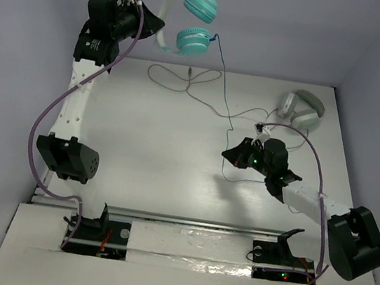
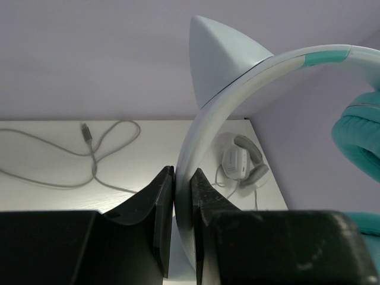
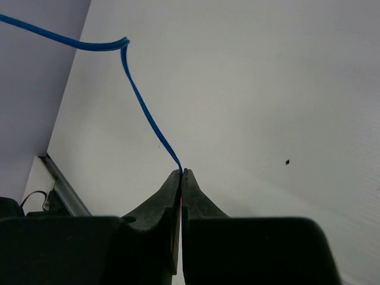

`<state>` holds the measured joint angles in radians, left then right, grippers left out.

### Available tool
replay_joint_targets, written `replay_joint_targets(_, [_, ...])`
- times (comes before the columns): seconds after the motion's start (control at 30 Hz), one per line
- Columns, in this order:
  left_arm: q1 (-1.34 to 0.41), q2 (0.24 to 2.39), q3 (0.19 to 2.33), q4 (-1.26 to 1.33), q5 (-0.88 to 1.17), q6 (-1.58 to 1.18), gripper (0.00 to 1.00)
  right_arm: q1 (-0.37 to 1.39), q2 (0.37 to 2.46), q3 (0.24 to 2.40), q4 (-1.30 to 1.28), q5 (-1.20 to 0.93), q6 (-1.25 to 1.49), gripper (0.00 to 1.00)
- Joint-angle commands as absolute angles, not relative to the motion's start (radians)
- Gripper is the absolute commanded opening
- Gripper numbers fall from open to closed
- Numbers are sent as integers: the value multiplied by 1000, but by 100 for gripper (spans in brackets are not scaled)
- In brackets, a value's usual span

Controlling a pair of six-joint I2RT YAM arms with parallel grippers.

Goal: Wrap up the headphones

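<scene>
**Left gripper** (image 2: 182,176): clenched on the pale headband of the headphones (image 1: 194,38). One finger presses against each face of the band. A pale, pointed, ear-shaped piece (image 2: 217,59) stands on the band further along from the grip. The headphones hang clear of the table (image 1: 138,156), above its far edge and left of centre, with both teal ear cups in the air.

**Right gripper** (image 3: 182,172): closed on the thin blue cable (image 3: 142,107), which is pinched at the very fingertips. This gripper is over the table's right half. The cable runs from the lower ear cup down past the table's far edge to the grip, with one sharp bend along the way.

**Other items:** the grey-white headphones (image 1: 301,108) lie at the table's far right corner. A grey cable (image 1: 177,80) lies in loose loops on the table's far side, left of centre.
</scene>
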<state>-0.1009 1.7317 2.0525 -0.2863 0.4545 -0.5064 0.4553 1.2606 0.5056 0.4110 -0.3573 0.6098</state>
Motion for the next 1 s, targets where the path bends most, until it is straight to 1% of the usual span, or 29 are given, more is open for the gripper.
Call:
replay_joint_targets(0.0, [-68,1761,2166,-259,454,-535,0,472,1203,499,350,-304,623,0])
replay_joint_targets(0.1, [-45,1796,2203,-275,445,-538,0,472,1177,480,319,-288,627,0])
replay_joint_targets(0.27, [-35,1825,2195,-265,453,-551,0,472,1135,466,282,-272,630,0])
replay_joint_targets(0.4, [-35,1819,2157,-245,448,-557,0,482,1071,491,201,-252,623,0])
replay_joint_targets(0.5, [-47,1778,2019,-177,456,-587,0,491,1042,566,112,-198,586,0])
replay_joint_targets(0.53, [-48,1741,1902,-100,460,-621,0,491,1057,595,89,-175,571,0])
replay_joint_targets(0.6, [-57,1704,1788,-28,459,-658,0,491,1081,662,8,-106,522,0])
replay_joint_targets(0.63, [-67,1688,1690,35,454,-672,0,491,1094,729,-23,-85,506,0])
replay_joint_targets(0.73, [-80,1629,1562,78,407,-696,0,500,1135,820,-121,-25,460,0])
replay_joint_targets(0.8, [-91,1571,1496,103,336,-706,0,500,1155,871,-147,-15,451,0])
replay_joint_targets(0.83, [-103,1553,1426,135,319,-713,0,511,1163,882,-152,-23,451,0])
replay_joint_targets(0.93, [-123,1487,1298,213,278,-761,0,567,1205,908,-169,-20,451,0])
replay_joint_targets(0.97, [-123,1470,1278,222,262,-764,0,613,1219,913,-172,-15,448,0])
